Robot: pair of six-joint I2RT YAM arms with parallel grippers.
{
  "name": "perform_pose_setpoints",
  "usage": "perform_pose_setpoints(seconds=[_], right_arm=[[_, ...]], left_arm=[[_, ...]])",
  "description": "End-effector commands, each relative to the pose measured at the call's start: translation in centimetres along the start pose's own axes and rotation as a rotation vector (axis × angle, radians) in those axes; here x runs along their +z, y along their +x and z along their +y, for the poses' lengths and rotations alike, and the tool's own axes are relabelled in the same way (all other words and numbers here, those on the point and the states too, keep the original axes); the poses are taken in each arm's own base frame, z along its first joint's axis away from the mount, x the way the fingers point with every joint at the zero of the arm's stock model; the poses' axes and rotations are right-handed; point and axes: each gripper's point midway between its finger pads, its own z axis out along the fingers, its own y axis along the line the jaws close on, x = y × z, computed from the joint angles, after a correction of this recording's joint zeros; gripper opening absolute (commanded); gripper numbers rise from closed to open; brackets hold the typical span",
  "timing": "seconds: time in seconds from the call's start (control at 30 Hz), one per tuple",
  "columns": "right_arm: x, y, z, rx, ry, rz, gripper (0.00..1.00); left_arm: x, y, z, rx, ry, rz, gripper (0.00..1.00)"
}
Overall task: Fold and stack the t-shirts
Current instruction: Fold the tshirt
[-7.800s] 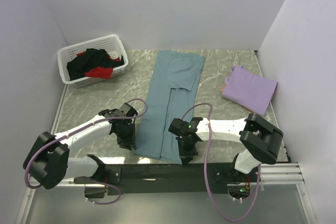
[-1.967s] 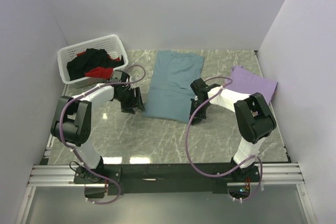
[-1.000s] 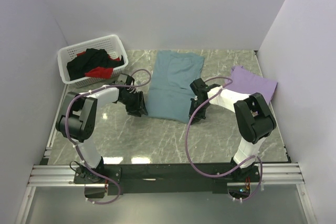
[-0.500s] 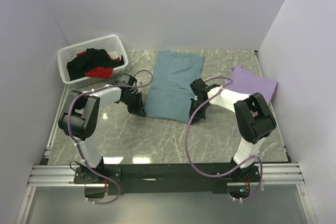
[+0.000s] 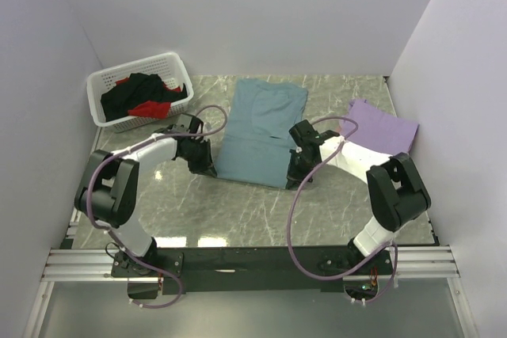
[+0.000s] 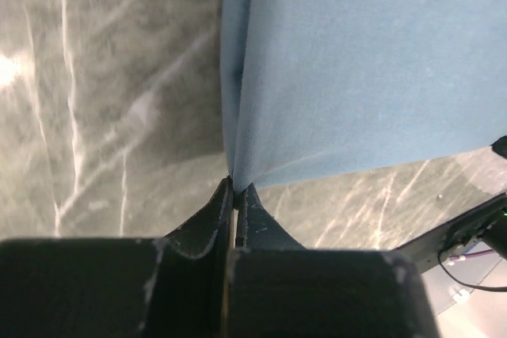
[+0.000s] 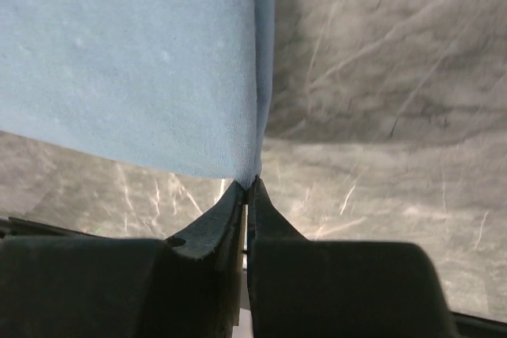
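Teal t-shirt (image 5: 261,128) lies flat on the tabletop (image 5: 238,211), just right of the white basket (image 5: 93,93) as seen from above. It looks part-folded, with a doubled layer across the end toward my bases.

Left jaws: pinched together on the shirt's near corner on the basket side. The wrist view shows two cloth layers running into the tips. Right jaws: likewise closed on the near corner on the side away from the basket, with the edge fold caught between the tips. Both holds are thin, right at the very corner.

Other stock: lavender t-shirt (image 5: 384,128) already folded, well right of the basket and beyond the teal one. Black t-shirt (image 5: 135,93) and red t-shirt (image 5: 150,108) are bunched inside the basket.

Handling, my judgement:
- Light, limp knit with no stiffness. It should sag between the two holds unless I keep them spread apart.
- Soft matte surface, so the grip should bite well. A thin corner pinch could shed the lower layer, though.
- It likely slides easily on the polished stone, so dragging should work but may ruck the far end.
- Best hold: both near corners, layers together, a little in from the hem.
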Motion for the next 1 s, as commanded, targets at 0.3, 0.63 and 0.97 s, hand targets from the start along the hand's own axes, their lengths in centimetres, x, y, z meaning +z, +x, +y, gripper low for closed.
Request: perform_pose_setpoints(seconds=[0.3, 0.63, 0.97], right_arm=[[-3.9, 4.7, -0.7, -0.045, 0.023, -0.017, 0.00], [-7.6, 8.2, -0.3, -0.052, -0.015, -0.040, 0.00], [-9.3, 4.3, 0.9, -0.058, 0.017, -0.140, 0.00]], left_arm=[[-5.1, 3.7, -0.9, -0.022, 0.004, -0.042, 0.00], [-10.1, 5.9, -2.6, -0.034, 0.045, -0.084, 0.00], [-11.1, 0.6, -5.6, -0.018, 0.068, -0.153, 0.00]])
